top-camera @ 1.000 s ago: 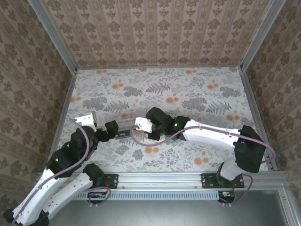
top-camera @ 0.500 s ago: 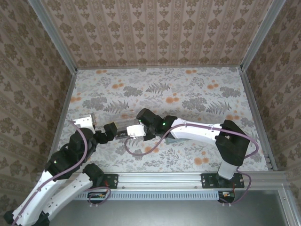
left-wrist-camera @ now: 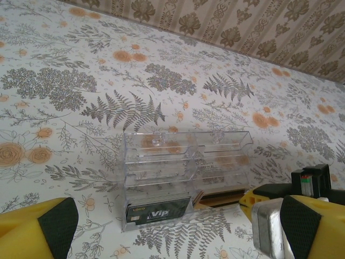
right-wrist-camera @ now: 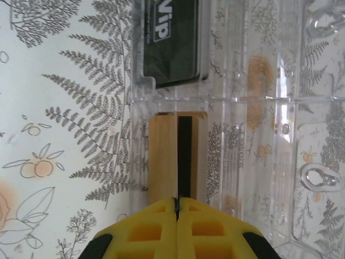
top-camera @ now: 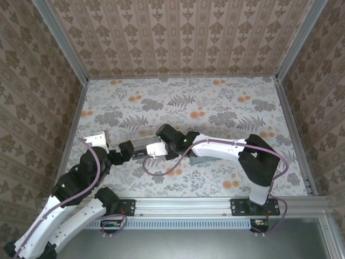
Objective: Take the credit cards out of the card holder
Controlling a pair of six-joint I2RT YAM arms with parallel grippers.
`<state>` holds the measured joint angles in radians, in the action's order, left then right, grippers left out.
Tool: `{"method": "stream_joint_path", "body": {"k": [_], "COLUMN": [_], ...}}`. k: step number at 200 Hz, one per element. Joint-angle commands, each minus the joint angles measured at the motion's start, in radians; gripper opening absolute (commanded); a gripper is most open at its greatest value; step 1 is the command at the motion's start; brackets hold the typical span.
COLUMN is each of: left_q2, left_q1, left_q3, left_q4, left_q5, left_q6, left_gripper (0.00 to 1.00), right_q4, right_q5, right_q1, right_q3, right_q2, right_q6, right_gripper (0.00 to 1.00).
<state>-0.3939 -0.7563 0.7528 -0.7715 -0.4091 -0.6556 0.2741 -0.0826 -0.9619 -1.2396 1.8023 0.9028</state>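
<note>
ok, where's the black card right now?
Left wrist view, low centre: the black card sits in the bottom tier of the clear case, left of the tan-orange card.

White table top [left-wrist-camera: 108,54] with grey ferns and orange flowers. Brown walls [top-camera: 183,38] with stripes and leafy shapes. A see-through case [left-wrist-camera: 183,156]. A black card [right-wrist-camera: 172,38] with white letters. A tan-orange card [right-wrist-camera: 163,156] with a dark stripe down the middle. Yellow left gripper [left-wrist-camera: 170,232] with black pads. Yellow right gripper [right-wrist-camera: 177,208] with black corners. White and black arms [top-camera: 221,150], purple cable [top-camera: 159,175]
</note>
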Motion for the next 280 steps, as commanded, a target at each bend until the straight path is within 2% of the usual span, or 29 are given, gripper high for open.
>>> {"method": "stream_joint_path", "body": {"k": [1, 75, 99, 116, 167, 222, 257, 280], "left_q2": [0.005, 0.001, 0.003, 0.003, 0.003, -0.002, -0.035, -0.073], "left_q1": [0.009, 0.009, 0.008, 0.009, 0.008, 0.008, 0.008, 0.008], "left_q3": [-0.009, -0.011, -0.011, -0.01, -0.012, -0.014, -0.011, -0.01], "left_q4": [-0.008, -0.007, -0.009, -0.008, -0.003, 0.005, 0.016, 0.031], "left_q5": [-0.019, -0.019, -0.024, -0.024, -0.024, -0.004, 0.034, 0.079], "left_q6": [-0.005, -0.002, -0.004, -0.002, 0.003, 0.012, 0.029, 0.037], "left_gripper": [1.0, 1.0, 1.0, 1.0, 1.0, 1.0, 1.0, 1.0], "right_q4": [-0.012, -0.049, -0.077, -0.082, -0.15, -0.189, -0.221, -0.198], "right_q5": [0.005, 0.001, -0.03, -0.045, -0.119, -0.159, -0.168, -0.182], "right_q1": [0.005, 0.011, 0.012, 0.012, 0.012, 0.015, 0.026, 0.06], "right_q3": [-0.027, -0.029, -0.035, -0.041, -0.029, -0.027, 0.004, 0.023], "right_q2": [0.026, 0.068, 0.082, 0.091, 0.099, 0.101, 0.007, -0.073], "right_q6": [-0.013, -0.056, -0.07, -0.074, -0.07, -0.091, -0.215, -0.432], "right_gripper": [0.0, 0.0, 0.14, 0.19, 0.24, 0.23, 0.25, 0.26]}}
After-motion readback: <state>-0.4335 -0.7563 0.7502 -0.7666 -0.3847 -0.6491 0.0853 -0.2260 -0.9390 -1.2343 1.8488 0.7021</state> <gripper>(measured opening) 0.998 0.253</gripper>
